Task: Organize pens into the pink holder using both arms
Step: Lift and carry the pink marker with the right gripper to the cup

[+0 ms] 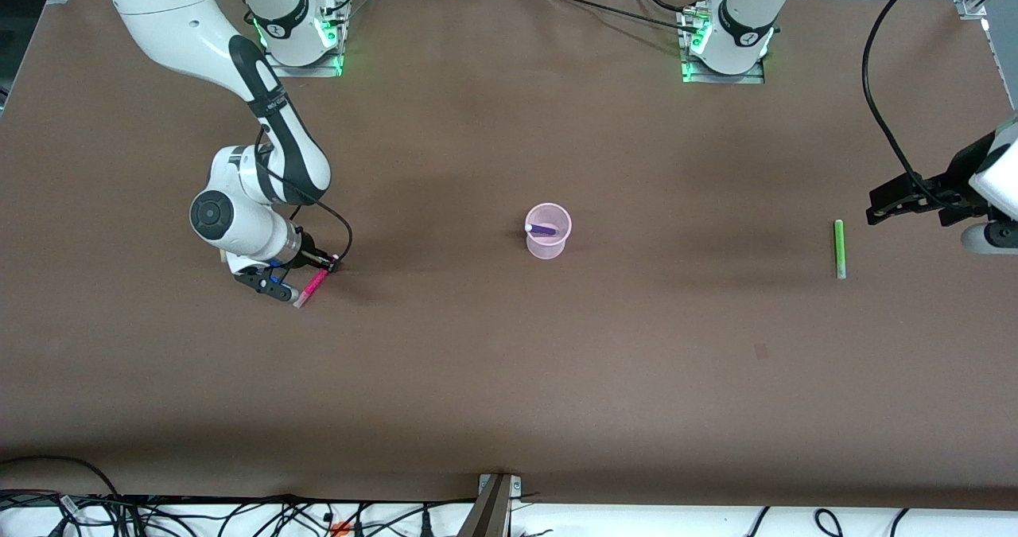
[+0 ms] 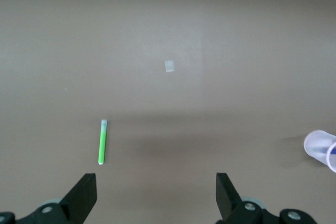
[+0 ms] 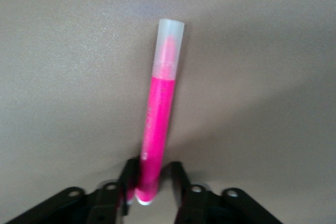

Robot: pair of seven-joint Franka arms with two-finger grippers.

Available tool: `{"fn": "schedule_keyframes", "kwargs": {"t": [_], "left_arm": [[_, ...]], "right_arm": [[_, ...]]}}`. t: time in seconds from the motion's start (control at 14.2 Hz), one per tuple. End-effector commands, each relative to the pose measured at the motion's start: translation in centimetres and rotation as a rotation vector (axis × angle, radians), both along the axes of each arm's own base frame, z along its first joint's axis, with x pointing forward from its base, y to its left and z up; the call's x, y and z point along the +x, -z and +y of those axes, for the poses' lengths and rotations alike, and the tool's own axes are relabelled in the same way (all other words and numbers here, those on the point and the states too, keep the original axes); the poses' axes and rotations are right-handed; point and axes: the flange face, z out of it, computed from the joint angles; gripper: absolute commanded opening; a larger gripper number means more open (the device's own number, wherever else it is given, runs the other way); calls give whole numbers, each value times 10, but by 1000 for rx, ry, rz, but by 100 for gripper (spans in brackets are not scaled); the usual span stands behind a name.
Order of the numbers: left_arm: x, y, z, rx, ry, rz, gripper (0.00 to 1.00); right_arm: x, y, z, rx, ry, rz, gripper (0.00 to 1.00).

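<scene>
The pink holder (image 1: pixel 548 232) stands mid-table with the purple-blue pen (image 1: pixel 542 227) in it; it shows at the edge of the left wrist view (image 2: pixel 320 148). The magenta-pink pen (image 1: pixel 312 285) lies toward the right arm's end. My right gripper (image 1: pixel 328 263) is low, its jaws narrowly open around the pen's end (image 3: pixel 157 124): the pen touches one finger, with a slim gap to the other finger (image 3: pixel 179 176). The green pen (image 1: pixel 838 248) lies toward the left arm's end. My left gripper (image 1: pixel 877 207) hovers beside it, open and empty; the pen shows in its view (image 2: pixel 102 142). The yellow pen is out of view.
The brown table top (image 1: pixel 509 378) carries a small pale mark (image 2: pixel 169 65) nearer to the front camera than the green pen. Cables (image 1: pixel 238 513) lie along the table's front edge. A black cable (image 1: pixel 875 99) hangs by the left arm.
</scene>
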Motion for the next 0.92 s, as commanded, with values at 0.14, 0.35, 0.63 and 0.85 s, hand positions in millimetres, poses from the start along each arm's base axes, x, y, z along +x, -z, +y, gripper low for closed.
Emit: {"fn": "schedule_keyframes", "kwargs": {"t": [0.14,0.35,0.63,0.85], "left_arm": [[-46,1,-2,-13,-5,-45,100],[-47,0,-10,-14,8,-48,100],[-47,1,-5,-15,-3,-43,100],[-47,1,-5,-15,-3,-43,100]], "right_arm": [[18,-22,18,38,-16,57,0],[25,-58,37,102,23,167,0],[30,-124,81,285,219,396,0],[18,-154,137,450,390,525,0]]}}
